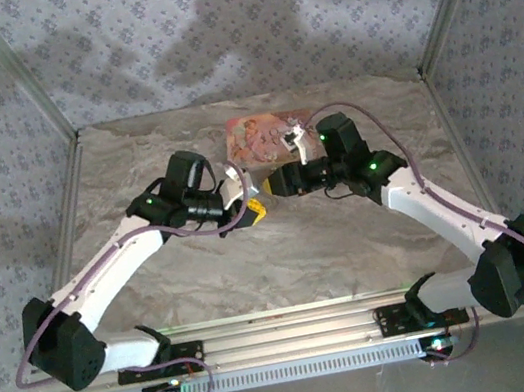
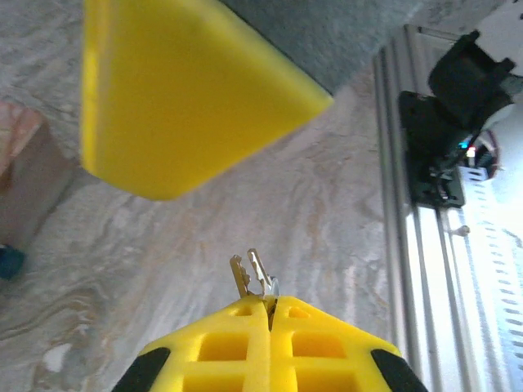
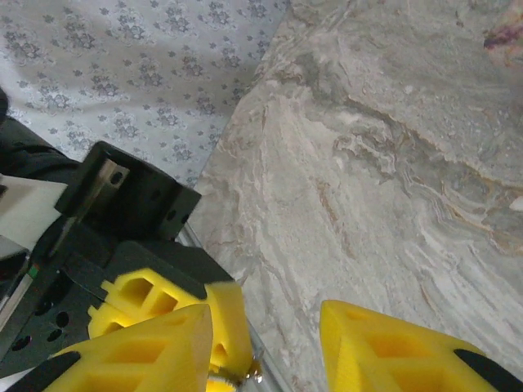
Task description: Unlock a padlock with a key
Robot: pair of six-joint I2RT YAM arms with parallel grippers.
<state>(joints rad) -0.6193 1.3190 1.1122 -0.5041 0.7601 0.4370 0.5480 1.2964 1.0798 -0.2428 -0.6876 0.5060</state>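
2 robot arms meet over the middle of a marbled tabletop (image 1: 351,241), their wrists angled toward each other from the left and right. The left claw (image 1: 255,209) is closed, its yellow fingers (image 2: 245,343) pressed together on the key (image 2: 255,276). From the left wrist camera, 2 small metal blades stick up from the seam between the fingertips, so there may be a second key on the same ring. The right claw (image 1: 272,182) sits just beside the left one, a little farther from the arm bases. Its fingers stand apart with nothing between the pads. From the right wrist camera, the right claw (image 3: 265,314) frames the yellow tip of the left claw (image 3: 163,302) low in the gap, with a glint of metal just below it. One finger (image 2: 180,90) of the right claw looms large and blurred at the top of the left wrist view, above the key and not touching it. The padlock (image 2: 6,263) appears as a small dark-blue shape cut off by the left edge of that view. It lies on the tabletop close to the pink box (image 2: 20,171), though contact between them cannot be judged. From above, the pink box (image 1: 261,133) lies flat near the far edge of the tabletop, just behind the 2 claws, with printed pictures on its face. Patterned cloth (image 1: 211,22) hangs behind and to both sides.
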